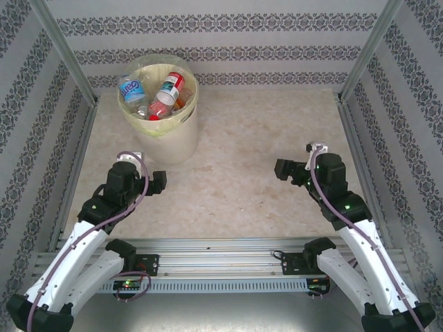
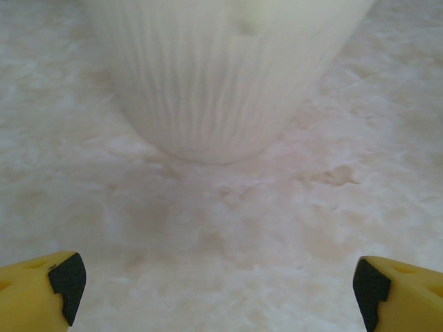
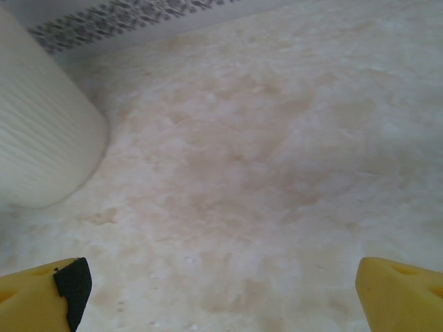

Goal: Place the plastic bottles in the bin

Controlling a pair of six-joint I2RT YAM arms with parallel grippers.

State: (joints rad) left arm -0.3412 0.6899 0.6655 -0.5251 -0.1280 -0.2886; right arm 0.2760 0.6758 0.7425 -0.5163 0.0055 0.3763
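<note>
Now the plastic bottles (image 1: 165, 95) are seen piled in the bin (image 1: 170, 140) just ahead of the left gripper (image 2: 216, 287); it and the right gripper (image 3: 223, 290) are spread wide, empty.

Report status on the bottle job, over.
Left gripper open, empty, facing the bin. Right gripper open, empty, above the table. Plastic bottles sit inside the bin. Nothing in the way.

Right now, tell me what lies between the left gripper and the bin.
Nothing but bare tabletop: the left wrist view shows the open left gripper facing the bin across it.
</note>
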